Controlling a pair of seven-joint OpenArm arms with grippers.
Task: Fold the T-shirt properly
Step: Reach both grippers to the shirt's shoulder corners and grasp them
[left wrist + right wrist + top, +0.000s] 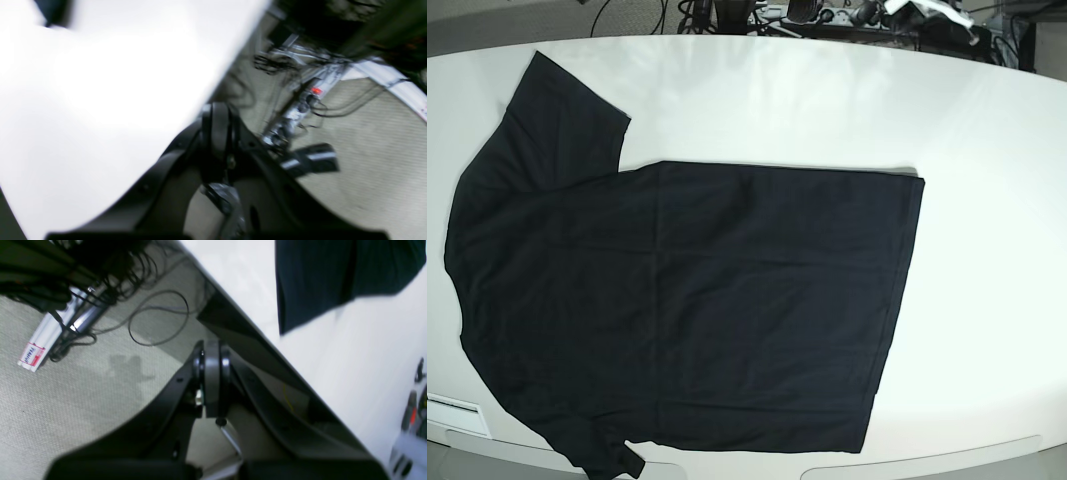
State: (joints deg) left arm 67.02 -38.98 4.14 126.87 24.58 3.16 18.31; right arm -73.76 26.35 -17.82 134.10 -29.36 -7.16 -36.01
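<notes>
Your black T-shirt (687, 300) lies flat on the white table (987, 200), long axis left-right, sleeves toward the right gripper (213, 380); it and the left gripper (218, 133) are clenched empty off the edge

White table (987, 180), cables (156, 318), carpet (66, 400)

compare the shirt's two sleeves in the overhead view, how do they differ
On the large plain black cloth T-shirt, the far sleeve lies spread flat and fully on the white table. The near sleeve looks bunched, with a curled corner, and sits right at the table's front edge. The far sleeve shows more area; the near one is cut off by the picture. Both are black, short, and on the same side.
</notes>
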